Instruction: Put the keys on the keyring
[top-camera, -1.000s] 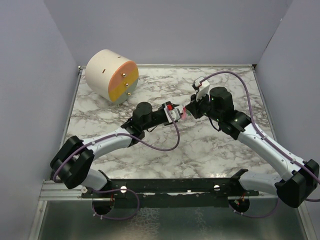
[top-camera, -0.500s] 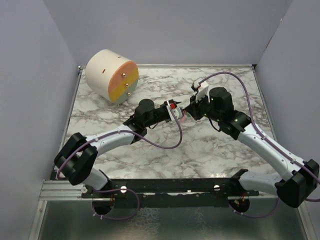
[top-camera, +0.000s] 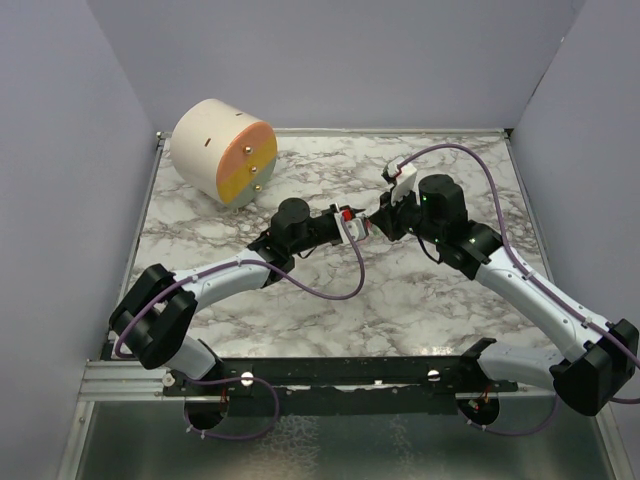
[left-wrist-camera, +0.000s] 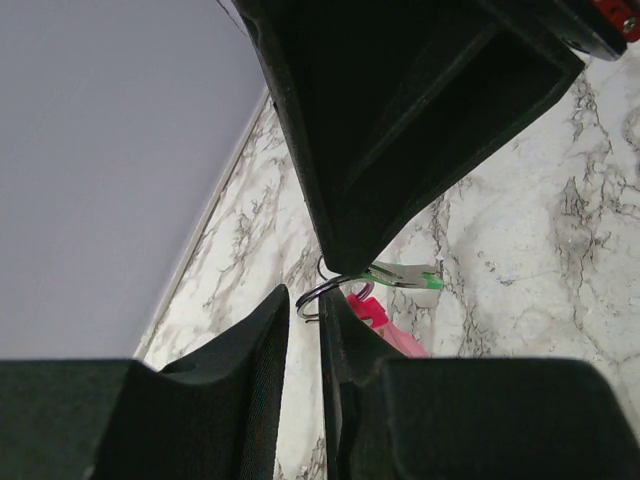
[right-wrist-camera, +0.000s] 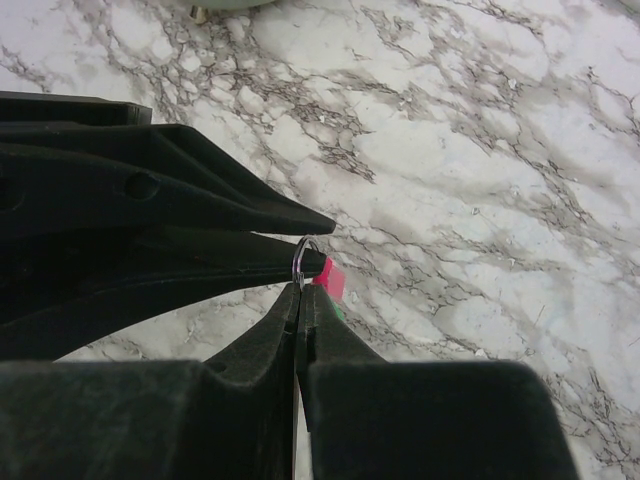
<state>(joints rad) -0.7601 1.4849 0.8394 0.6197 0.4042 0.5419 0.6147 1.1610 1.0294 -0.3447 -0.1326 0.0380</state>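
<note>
My two grippers meet tip to tip above the table's middle. My right gripper (top-camera: 376, 221) (right-wrist-camera: 299, 290) is shut on a thin metal keyring (right-wrist-camera: 303, 260), which also shows in the left wrist view (left-wrist-camera: 322, 293). A pink-red key (left-wrist-camera: 378, 316) (right-wrist-camera: 333, 280) hangs at the ring. A green key (left-wrist-camera: 408, 276) sticks out beside the right gripper's tip. My left gripper (top-camera: 361, 227) (left-wrist-camera: 303, 300) has a narrow gap between its jaws, with the ring's edge at its tips. In the right wrist view its lower finger (right-wrist-camera: 240, 270) seems to reach into the ring.
A big cream-and-orange cylinder (top-camera: 222, 150) lies at the table's far left corner. Grey walls stand along the left, back and right edges of the marble table (top-camera: 330, 310). Purple cables loop off both wrists.
My left gripper has drawn its jaws closer together beside the right gripper's tip. The pink key shows less from above. The right arm has barely moved.
</note>
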